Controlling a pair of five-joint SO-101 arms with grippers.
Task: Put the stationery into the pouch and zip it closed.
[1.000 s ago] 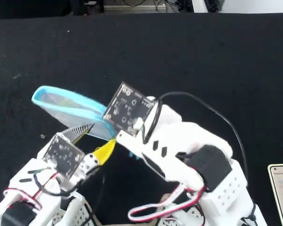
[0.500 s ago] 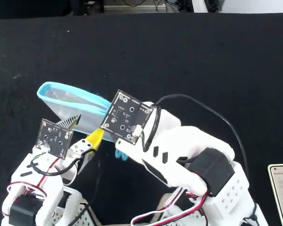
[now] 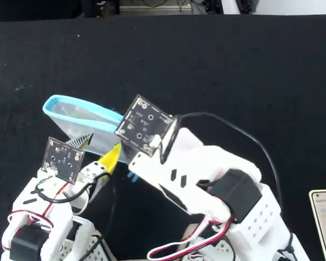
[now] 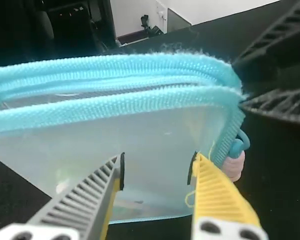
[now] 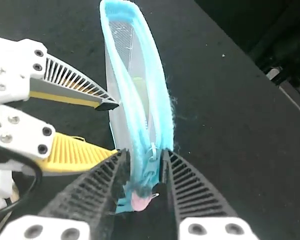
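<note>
The light-blue pouch point(image 3: 76, 117) with clear sides is held in the air above the black table, zipper point(image 4: 110, 82) upward. My right gripper point(image 5: 144, 152) has a black finger on each side of the pouch's near end and is opening there, beside the zipper pull point(image 5: 152, 150) and a pink tag point(image 5: 138, 201). My left gripper point(image 4: 155, 167) is open, and its grey finger point(image 4: 85, 195) and yellow finger point(image 4: 217, 192) point at the pouch's clear side wall. What lies inside the pouch is hard to make out.
A phone-like device point(image 3: 325, 217) lies at the table's right front edge. The black cloth point(image 3: 233, 70) stretches free behind and to the right of the pouch. Both arm bases crowd the front edge.
My left arm swung left and forward, up to the pouch's side. The pouch shifted a little. My right gripper stayed at the pouch's end and began to open.
</note>
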